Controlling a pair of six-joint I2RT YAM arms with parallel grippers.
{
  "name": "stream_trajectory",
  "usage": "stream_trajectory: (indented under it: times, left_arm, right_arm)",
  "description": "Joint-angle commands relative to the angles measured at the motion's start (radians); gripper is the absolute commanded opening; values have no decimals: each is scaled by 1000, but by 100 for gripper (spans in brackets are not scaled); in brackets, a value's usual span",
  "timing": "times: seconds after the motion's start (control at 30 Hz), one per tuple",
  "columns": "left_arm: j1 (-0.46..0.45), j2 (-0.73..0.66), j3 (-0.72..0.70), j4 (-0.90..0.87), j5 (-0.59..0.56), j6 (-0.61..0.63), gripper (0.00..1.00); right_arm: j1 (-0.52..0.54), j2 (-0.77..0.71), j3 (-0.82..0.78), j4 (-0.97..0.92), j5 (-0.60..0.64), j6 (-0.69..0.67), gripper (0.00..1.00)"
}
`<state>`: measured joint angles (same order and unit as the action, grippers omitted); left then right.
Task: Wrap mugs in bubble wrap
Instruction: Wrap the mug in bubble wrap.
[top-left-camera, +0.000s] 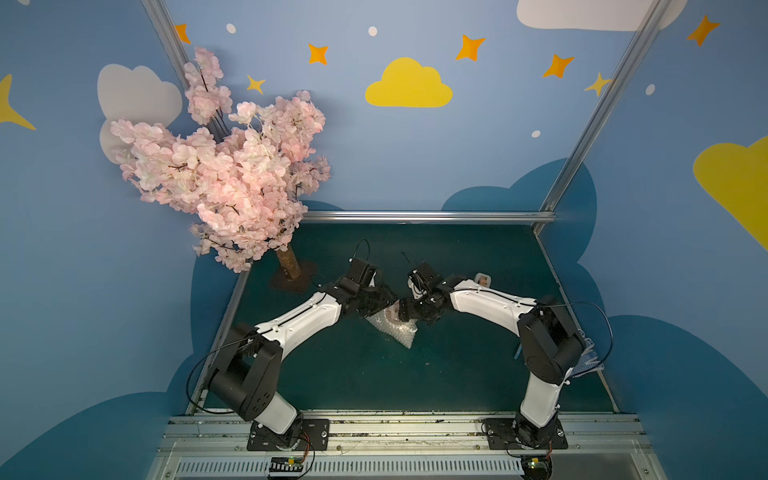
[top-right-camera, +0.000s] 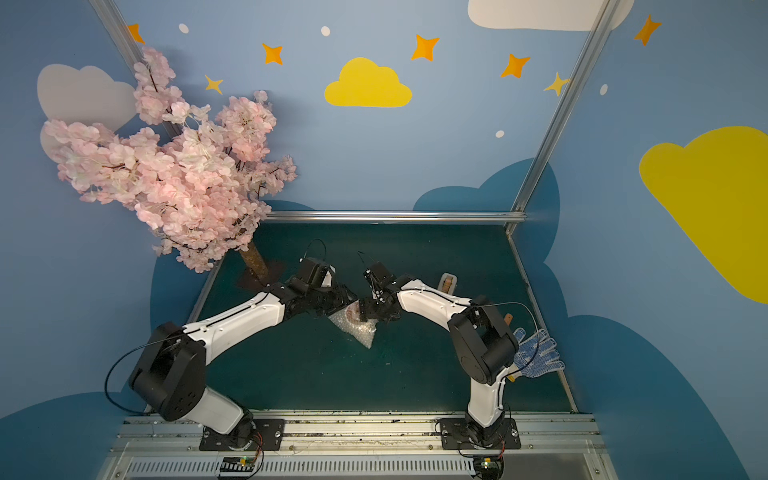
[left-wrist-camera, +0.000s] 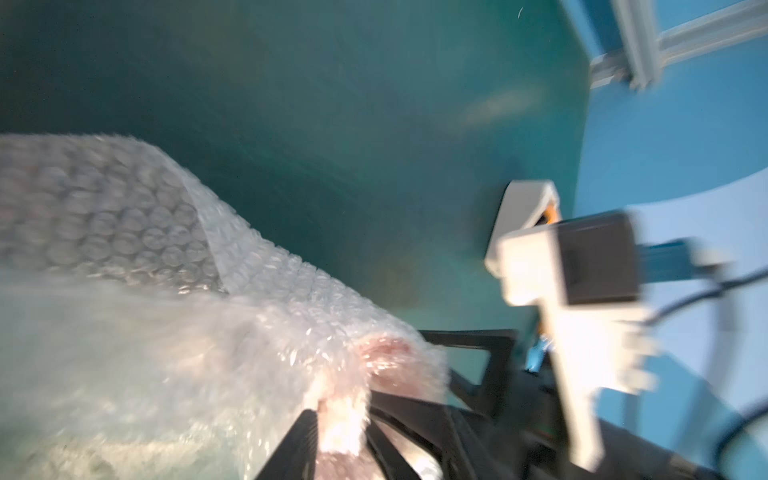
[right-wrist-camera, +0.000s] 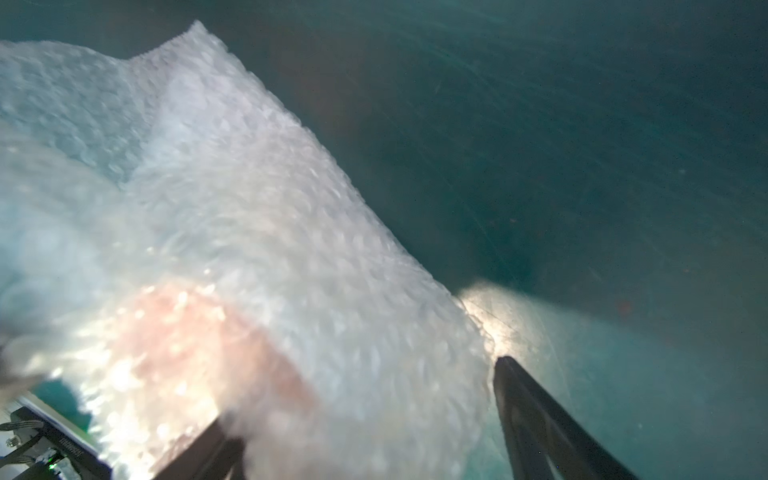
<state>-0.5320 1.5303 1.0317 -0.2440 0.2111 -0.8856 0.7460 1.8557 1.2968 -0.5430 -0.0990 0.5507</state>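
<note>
The right claw (right-wrist-camera: 361, 395), jaws wide, straddles the mug (right-wrist-camera: 199, 345) in bubble wrap (right-wrist-camera: 249, 187), grip unclear, probably steadying it for the left claw (left-wrist-camera: 340, 415), parted around a fold.

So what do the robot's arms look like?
The left arm and the right arm both have smooth white shells with chunky black joints. A thin black cable loops beside each one. They stand on black bolted plates, and each arm ends in thin black fingers.
</note>
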Motion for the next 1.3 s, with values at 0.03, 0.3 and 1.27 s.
stream_trajectory:
  times: [0.03, 0.3, 1.27]
  left_arm:
    - [0, -42, -31, -57, -42, 37, 54]
    - [-14, -17, -101, -26, -36, 31, 44]
    - [-4, 205, 47, -69, -48, 102, 45]
  right_arm:
    - [-11, 48, 26, -79, 15, 28, 79]
    - [-20, 68, 35, -89, -16, 52, 80]
    - [-36, -46, 7, 38, -42, -250, 84]
